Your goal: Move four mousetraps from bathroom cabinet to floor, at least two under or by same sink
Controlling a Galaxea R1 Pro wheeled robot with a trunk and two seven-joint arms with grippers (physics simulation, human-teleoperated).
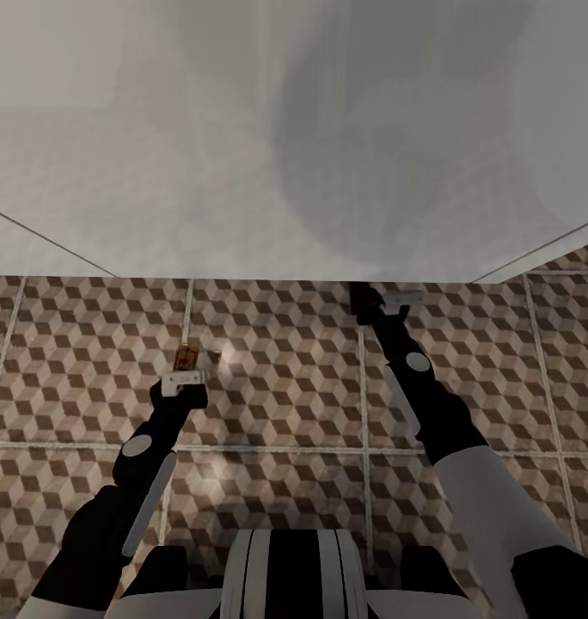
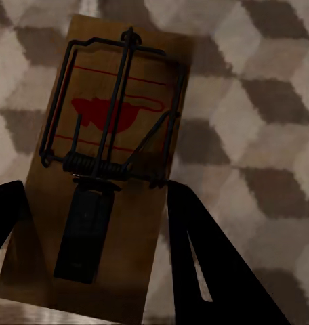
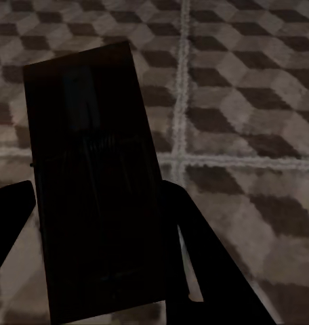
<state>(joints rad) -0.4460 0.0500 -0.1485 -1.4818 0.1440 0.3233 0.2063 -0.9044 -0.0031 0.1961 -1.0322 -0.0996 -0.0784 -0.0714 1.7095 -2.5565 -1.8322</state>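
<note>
Tan wood trap (image 2: 107, 176) sits clamped in the left tool (image 1: 184, 379), dark fingers (image 2: 209, 271) on both long edges, hanging low over the floor (image 1: 285, 404). Right tool (image 1: 395, 298) is clenched on a second trap (image 3: 93, 203), which is so shadowed I can only make out a dark slab; it sits further off, right at the edge of a big pale surface (image 1: 242, 172) that looms over the far half of the head view. That's probably the vanity or sink, but it's too blurry to say for sure.

For the drop, I'd lower each trap flat until it nearly touches the tile, then let go, so nothing flips or bounces. Right one looks well placed to go under that pale thing. Nothing else clutters the tiles; only that overhang could catch the right arm.
</note>
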